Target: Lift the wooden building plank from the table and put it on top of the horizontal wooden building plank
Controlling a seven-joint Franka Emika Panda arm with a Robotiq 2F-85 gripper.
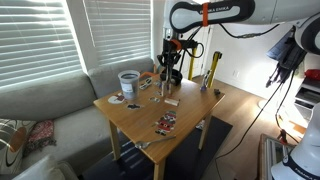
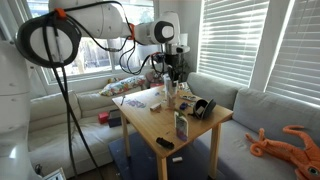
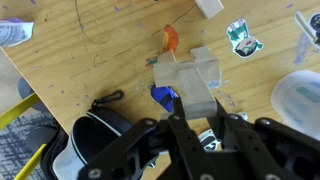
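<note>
Fingers [image 3: 181,135] nearest, wooden plank [image 3: 198,82] clamped between them, above table [image 3: 90,60]

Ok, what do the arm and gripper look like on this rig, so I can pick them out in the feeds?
The arm is glossy white with rounded links, black joint rings and an orange band beside dark lettering on one link. A thick black cable loops alongside it. The gripper is matte black, with two angular fingers.
</note>
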